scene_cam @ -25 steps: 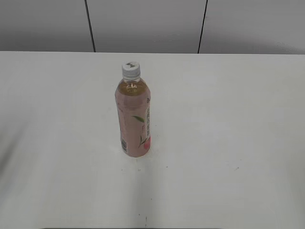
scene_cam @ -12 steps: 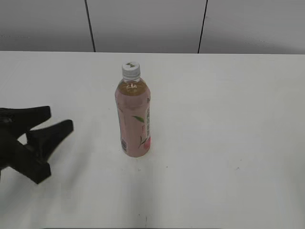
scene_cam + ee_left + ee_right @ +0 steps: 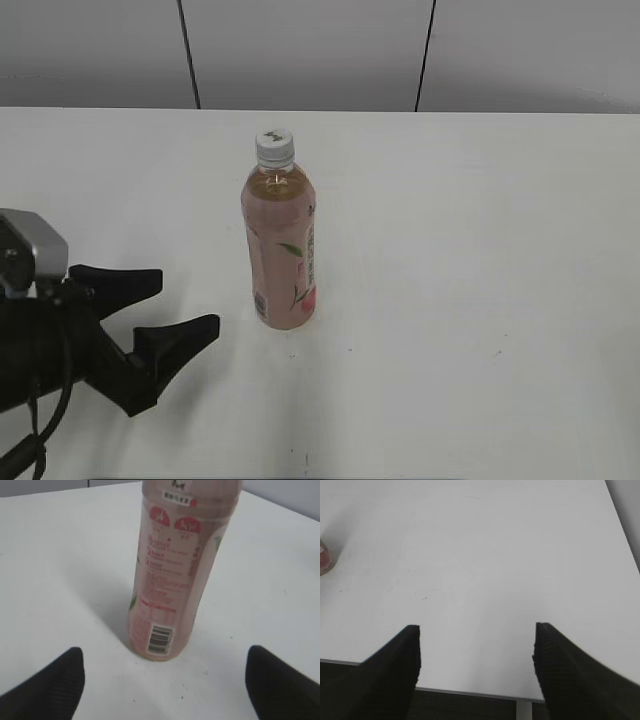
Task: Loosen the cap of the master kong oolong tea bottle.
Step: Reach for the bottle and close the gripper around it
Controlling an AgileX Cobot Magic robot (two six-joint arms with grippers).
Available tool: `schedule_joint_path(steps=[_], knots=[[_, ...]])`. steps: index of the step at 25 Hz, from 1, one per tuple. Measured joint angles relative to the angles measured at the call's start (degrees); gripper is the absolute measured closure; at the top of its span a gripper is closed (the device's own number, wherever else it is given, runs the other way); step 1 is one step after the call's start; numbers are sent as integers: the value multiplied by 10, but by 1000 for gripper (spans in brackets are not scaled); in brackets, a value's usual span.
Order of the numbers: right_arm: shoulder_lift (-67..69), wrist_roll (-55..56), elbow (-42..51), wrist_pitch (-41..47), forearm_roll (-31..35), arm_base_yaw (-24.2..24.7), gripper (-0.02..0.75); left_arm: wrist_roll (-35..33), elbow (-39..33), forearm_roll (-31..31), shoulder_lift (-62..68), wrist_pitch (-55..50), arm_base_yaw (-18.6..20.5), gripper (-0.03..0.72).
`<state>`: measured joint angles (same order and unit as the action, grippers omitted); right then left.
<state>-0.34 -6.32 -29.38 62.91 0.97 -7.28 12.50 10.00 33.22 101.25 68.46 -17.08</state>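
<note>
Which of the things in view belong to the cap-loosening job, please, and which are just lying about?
Part of the job:
oolong tea bottle
white cap
left gripper, open
right gripper, open

Just there:
white table

Left gripper [image 3: 185, 305] — matte black, two tapered wedge-shaped fingers [image 3: 50, 682] with finely ribbed inner faces; a silver-grey block and thin black cable behind them. Right gripper [image 3: 476, 650] — identical black ribbed fingers.
</note>
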Motion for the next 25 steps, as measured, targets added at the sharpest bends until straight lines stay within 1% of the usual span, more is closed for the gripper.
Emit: schedule_joint_path(steps=[14, 16, 22, 25], knots=[[0, 0, 0, 0, 0, 0, 204, 0, 115, 47, 6, 4, -1, 102], [0, 0, 0, 0, 0, 0, 204, 0, 126, 49, 6, 4, -8, 102], [0, 0, 0, 0, 0, 0, 204, 0, 173, 57, 43, 9, -48, 102], [0, 0, 0, 0, 0, 0, 204, 1, 190, 57, 76, 8, -52, 102]])
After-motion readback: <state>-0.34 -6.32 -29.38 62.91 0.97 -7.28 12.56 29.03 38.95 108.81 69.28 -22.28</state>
